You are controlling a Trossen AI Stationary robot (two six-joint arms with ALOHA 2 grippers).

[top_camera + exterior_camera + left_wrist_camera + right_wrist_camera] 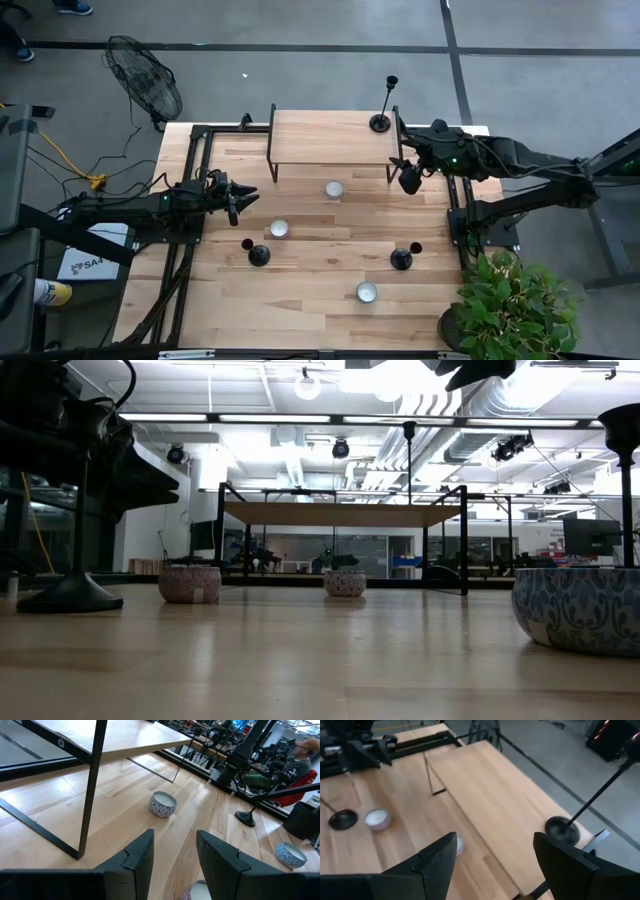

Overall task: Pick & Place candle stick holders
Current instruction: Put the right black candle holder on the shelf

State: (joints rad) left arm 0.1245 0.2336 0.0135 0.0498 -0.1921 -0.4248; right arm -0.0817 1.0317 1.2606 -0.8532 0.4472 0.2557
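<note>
A tall black metal candlestick [381,121] stands on the raised wooden shelf [320,138], just beside the right gripper [408,178], whose jaws gape empty. Two shorter black candlesticks [259,255] [401,259] stand on the tabletop [300,290] before the shelf. The left gripper [243,196] hovers beside the shelf, jaws parted, empty.

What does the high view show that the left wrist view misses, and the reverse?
Only the high view shows the candlestick on the shelf, the right pincer beside the shelf, the fan and the plant. Only the left wrist view shows a seated person. Both show the shelf, the candle tin below it and the open left pincer.
</note>
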